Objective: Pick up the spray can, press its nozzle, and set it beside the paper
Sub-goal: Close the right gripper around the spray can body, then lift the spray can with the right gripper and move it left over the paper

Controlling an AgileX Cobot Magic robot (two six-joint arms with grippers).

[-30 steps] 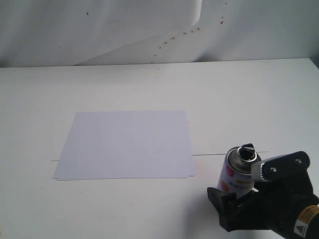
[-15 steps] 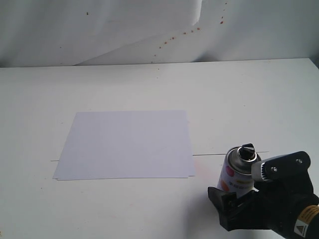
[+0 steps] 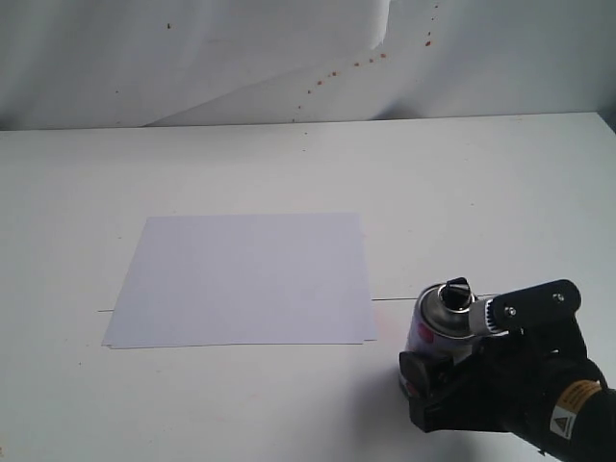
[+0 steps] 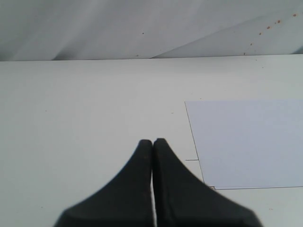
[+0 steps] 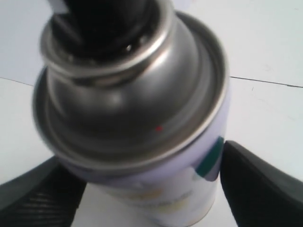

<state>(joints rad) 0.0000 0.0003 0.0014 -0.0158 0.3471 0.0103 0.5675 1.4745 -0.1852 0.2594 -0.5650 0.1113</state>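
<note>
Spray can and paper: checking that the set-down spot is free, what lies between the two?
Only bare table, crossed by a thin dark line, lies between the spray can and the paper; the exterior view shows it.

One spray can (image 3: 435,325), one paper (image 3: 241,279), two grippers (image 4: 152,144) (image 3: 445,371).

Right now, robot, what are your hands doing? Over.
Right gripper shut on spray can, near paper. Left gripper shut, empty. Nothing between can and paper.
</note>
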